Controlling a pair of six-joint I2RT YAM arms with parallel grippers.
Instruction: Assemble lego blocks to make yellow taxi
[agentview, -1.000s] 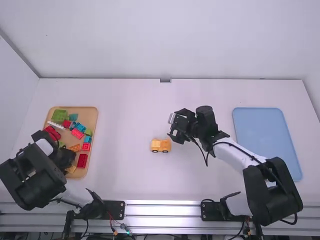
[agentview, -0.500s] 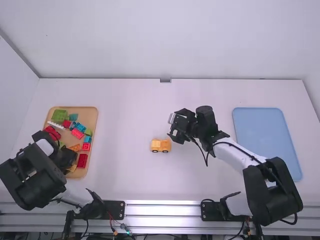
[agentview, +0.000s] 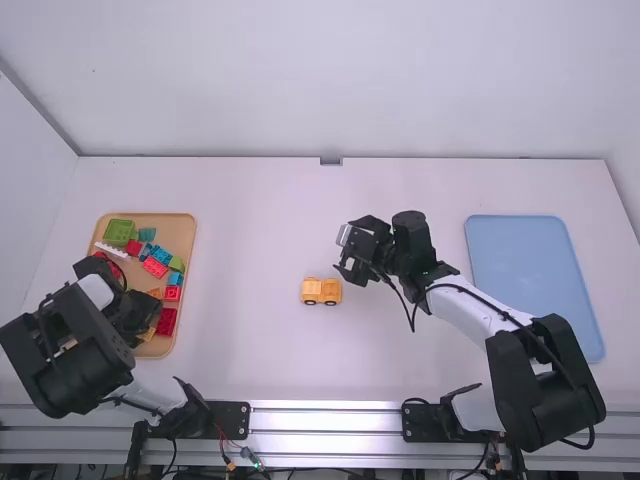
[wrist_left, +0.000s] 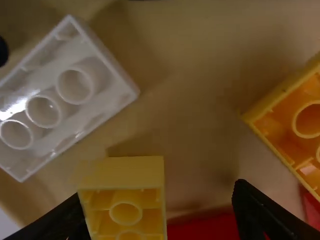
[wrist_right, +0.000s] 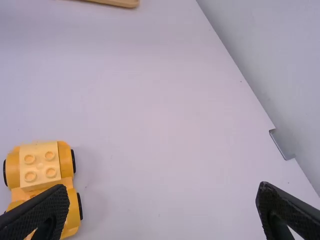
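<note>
Yellow taxi (agentview: 321, 291) upright, long axis left-right, front unclear.

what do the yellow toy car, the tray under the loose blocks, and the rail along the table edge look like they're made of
Yellow toy car: molded plastic, smooth with a soft sheen; crisp round studs show it.
Tray: smooth, even tan, so perhaps wood, though plastic is possible.
Rail: likely bare aluminum, given its silvery glare and long grooves.

left jaws (agentview: 140, 325) hang open; right jaws (agentview: 348, 274) spread wide apart.
</note>
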